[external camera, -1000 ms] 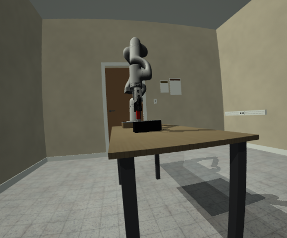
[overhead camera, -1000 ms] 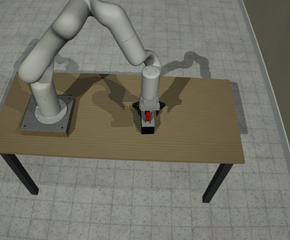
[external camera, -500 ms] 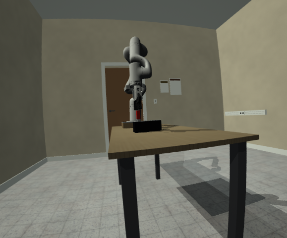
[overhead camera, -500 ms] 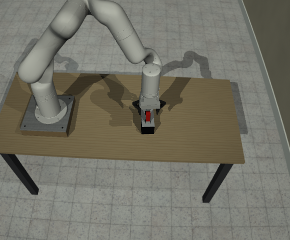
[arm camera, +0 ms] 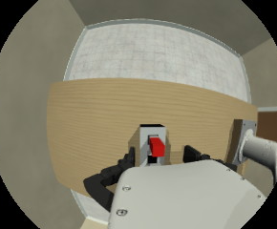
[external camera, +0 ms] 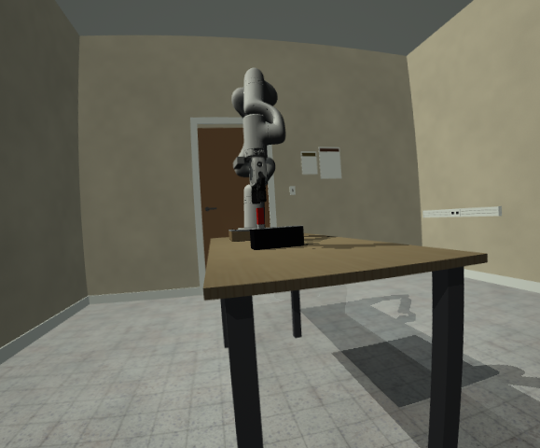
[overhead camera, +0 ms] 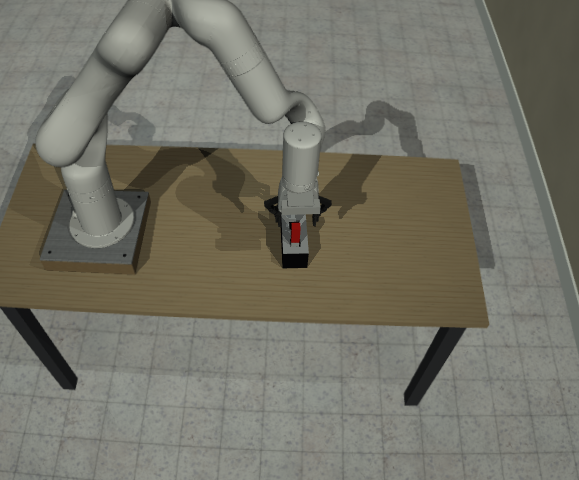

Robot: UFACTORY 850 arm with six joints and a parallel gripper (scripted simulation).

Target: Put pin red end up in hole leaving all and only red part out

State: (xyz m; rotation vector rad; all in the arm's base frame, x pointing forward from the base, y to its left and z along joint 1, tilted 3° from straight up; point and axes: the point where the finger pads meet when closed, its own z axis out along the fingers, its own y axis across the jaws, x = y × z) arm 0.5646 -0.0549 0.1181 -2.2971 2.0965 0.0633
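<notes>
Open gripper above seated pin.
Gripper (overhead camera: 298, 219) spread fully wide, holding nothing. Directly below it the pin (external camera: 259, 216) stands upright in the black block (external camera: 276, 237), red end up, just under the fingertips. Pin looks rigid, light, smooth-sided; any regrip best on the red section. Beyond: table (overhead camera: 392, 289).

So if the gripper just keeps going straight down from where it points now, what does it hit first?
Most likely the pin: its red end stands upright out of the black block, right under the open gripper. Whether the fingers would pass beside it and reach the block's top, I can't judge.
</notes>
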